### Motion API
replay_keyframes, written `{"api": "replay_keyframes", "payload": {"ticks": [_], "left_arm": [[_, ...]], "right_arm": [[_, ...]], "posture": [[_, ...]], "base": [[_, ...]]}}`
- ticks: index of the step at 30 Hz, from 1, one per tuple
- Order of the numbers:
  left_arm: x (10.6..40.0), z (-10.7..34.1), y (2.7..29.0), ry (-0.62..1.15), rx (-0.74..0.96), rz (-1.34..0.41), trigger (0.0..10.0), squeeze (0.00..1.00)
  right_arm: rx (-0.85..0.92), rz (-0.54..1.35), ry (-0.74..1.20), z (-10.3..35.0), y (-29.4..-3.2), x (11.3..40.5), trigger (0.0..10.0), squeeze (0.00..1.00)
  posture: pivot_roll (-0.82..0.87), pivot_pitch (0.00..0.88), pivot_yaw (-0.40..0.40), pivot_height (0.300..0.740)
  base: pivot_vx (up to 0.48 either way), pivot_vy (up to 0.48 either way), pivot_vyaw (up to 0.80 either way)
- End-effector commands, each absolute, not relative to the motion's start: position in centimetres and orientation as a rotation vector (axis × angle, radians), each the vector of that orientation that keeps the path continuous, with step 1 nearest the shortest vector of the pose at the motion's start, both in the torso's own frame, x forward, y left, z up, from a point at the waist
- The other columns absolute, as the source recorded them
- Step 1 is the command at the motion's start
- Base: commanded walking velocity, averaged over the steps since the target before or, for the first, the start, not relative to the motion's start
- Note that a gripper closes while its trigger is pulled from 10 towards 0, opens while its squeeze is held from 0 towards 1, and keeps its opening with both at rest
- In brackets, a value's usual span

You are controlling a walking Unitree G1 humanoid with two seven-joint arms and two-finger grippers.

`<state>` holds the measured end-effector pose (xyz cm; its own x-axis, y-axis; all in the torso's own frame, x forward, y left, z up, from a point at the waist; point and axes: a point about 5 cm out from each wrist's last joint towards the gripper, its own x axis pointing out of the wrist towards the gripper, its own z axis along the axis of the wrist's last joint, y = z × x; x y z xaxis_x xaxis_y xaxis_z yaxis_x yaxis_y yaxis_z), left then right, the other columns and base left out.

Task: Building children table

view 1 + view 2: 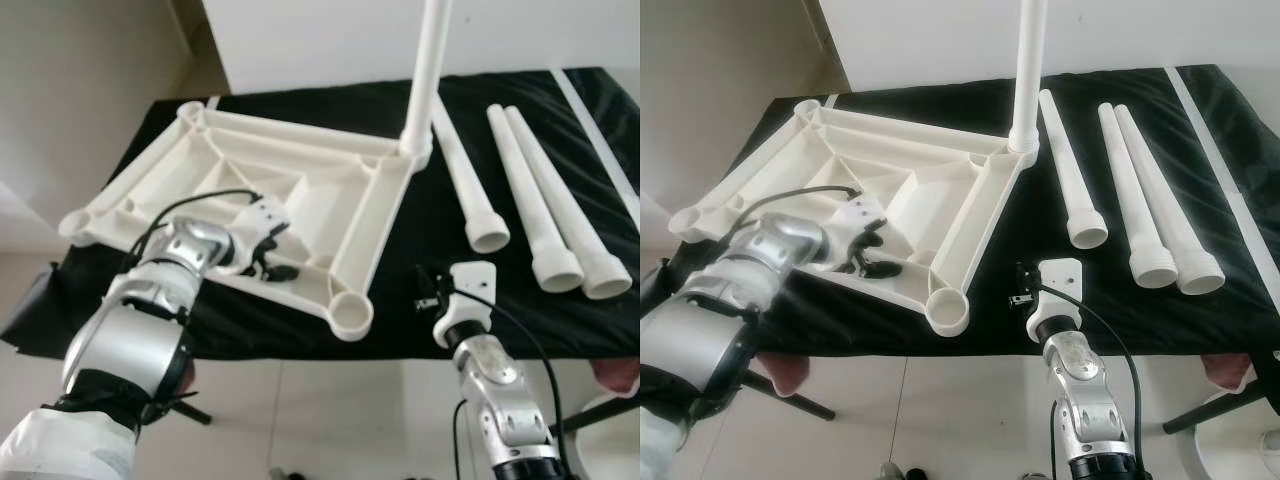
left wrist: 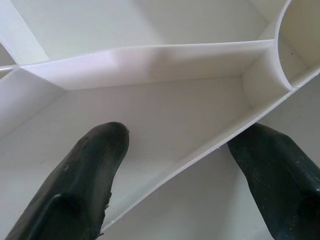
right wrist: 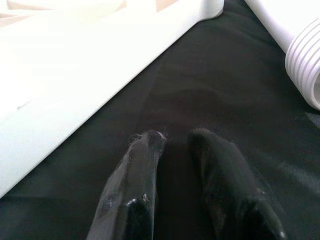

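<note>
Tabletop (image 1: pixel 300 190) lies underside-up on black cloth (image 1: pixel 420 250). One leg (image 1: pixel 428 70) stands in tabletop's far corner socket; three legs (image 1: pixel 545 195) lie loose beside tabletop, so roughly quarter done by judgement. Left gripper (image 2: pixel 175 165) straddles tabletop's near rib, fingers (image 2: pixel 85 180) apart. Right gripper (image 3: pixel 172 145) rests on cloth beside tabletop, fingers nearly together, empty.

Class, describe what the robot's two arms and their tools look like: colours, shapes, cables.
Both arms are silver metal segments with black joints and white wrist housings. The left tool and right tool each have two long, rounded black fingers. Thin black cables loop along each forearm.
</note>
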<state>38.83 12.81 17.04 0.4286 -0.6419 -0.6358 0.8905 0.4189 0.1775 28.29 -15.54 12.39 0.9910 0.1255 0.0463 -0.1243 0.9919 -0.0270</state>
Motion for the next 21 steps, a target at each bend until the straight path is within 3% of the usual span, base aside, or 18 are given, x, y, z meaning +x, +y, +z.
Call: {"api": "replay_keyframes", "payload": {"ticks": [1, 3, 4, 5, 7, 14, 21], "left_arm": [[38.3, 15.9, 13.1, 0.582, 0.519, -1.048, 10.0, 0.00], [38.4, 16.2, 13.2, 0.572, 0.540, -1.054, 10.0, 0.00], [38.1, 17.4, 13.0, 0.514, 0.542, -1.195, 10.0, 0.00], [38.1, 17.4, 13.0, 0.514, 0.542, -1.195, 10.0, 0.00], [37.5, 18.8, 12.7, 0.440, 0.502, -1.366, 10.0, 0.00], [36.2, 23.0, 12.6, 0.279, 0.376, -1.623, 10.0, 0.00], [36.9, 24.7, 12.7, 0.212, 0.356, -1.567, 10.0, 0.00]], "right_arm": [[-0.019, 0.123, 0.028, 10.8, -15.6, 28.1, 10.0, 0.00], [-0.020, 0.125, 0.028, 10.8, -15.6, 28.1, 10.0, 0.00], [-0.024, 0.128, 0.027, 10.9, -15.7, 28.2, 10.0, 0.00], [-0.024, 0.128, 0.027, 10.9, -15.7, 28.2, 10.0, 0.00], [-0.026, 0.128, 0.026, 10.9, -15.7, 28.3, 10.0, 0.00], [-0.029, 0.134, 0.023, 11.0, -15.7, 28.5, 10.0, 0.00], [-0.031, 0.137, 0.020, 11.0, -15.7, 28.7, 10.0, 0.00]], "posture": [[-0.05, 0.141, 0.124, 0.740], [-0.05, 0.139, 0.123, 0.740], [-0.05, 0.137, 0.121, 0.740], [-0.05, 0.137, 0.121, 0.740], [-0.05, 0.133, 0.119, 0.740], [-0.05, 0.118, 0.112, 0.740], [-0.05, 0.104, 0.116, 0.740]], "base": [[0.000, 0.000, 0.00], [0.000, 0.000, 0.00], [0.000, 0.000, 0.00], [0.000, 0.000, 0.00], [0.000, 0.000, 0.00], [0.000, 0.000, 0.00], [0.000, 0.000, 0.00]]}}
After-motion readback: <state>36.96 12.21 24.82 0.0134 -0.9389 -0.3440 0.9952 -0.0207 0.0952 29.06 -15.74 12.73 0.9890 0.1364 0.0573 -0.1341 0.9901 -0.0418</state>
